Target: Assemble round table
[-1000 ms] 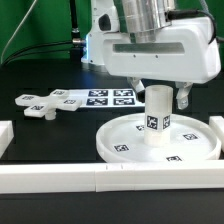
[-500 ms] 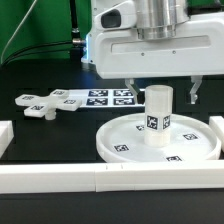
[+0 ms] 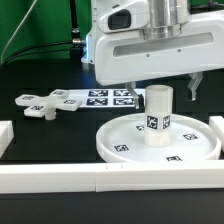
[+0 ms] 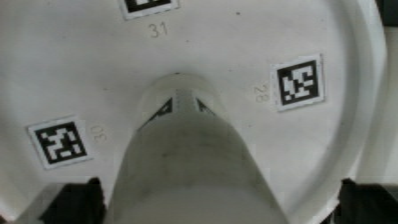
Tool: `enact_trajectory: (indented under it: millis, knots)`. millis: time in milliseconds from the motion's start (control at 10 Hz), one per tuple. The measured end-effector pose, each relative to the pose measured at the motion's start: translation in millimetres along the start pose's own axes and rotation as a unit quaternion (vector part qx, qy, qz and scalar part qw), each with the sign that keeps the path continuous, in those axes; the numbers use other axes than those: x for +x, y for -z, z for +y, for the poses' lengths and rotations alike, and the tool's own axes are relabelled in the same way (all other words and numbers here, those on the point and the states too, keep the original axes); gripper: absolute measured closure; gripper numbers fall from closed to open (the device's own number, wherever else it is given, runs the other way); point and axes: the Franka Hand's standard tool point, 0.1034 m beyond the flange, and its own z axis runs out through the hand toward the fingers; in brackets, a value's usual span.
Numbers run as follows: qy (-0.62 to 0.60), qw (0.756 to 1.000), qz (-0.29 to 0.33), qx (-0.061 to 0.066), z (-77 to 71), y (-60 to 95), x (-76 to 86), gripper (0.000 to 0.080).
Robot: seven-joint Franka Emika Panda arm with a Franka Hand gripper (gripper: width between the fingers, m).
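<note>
Bright, even light from above fills the exterior view; the white disc (image 3: 112, 135) and leg (image 3: 158, 100) verge on washed-out against the black tabletop (image 3: 40, 125), and shadows are soft and faint. The picture is coarse and slightly soft. The wrist view is greyer and dimmer, the leg (image 4: 192, 170) looming blurred close to the lens, the disc's (image 4: 89, 60) markers (image 4: 299, 82) sharper

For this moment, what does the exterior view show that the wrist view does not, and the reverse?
Only the exterior view shows the cross-shaped piece lying on the table, the marker board beside it and the white border bars. Only the wrist view looks down the leg to its foot at the hub, with markers on the round disc close up. Both show the leg upright at the disc's middle, jaws open either side.
</note>
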Motion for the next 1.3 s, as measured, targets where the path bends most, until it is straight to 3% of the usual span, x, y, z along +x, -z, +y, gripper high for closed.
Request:
enact_trajectory:
  millis: [200,400,900,1300]
  knots:
    - [0.117,0.993,-0.002,-0.015,-1.8,1.4,2.6,0.0151]
    - [0.217,0.976,-0.012,-0.021,-2.8,2.8,4.1,0.0151]
    - [0.368,0.929,-0.017,-0.024,0.6,3.0,4.6,0.0151]
    - [0.525,0.850,-0.034,-0.034,1.7,1.3,5.6,0.0151]
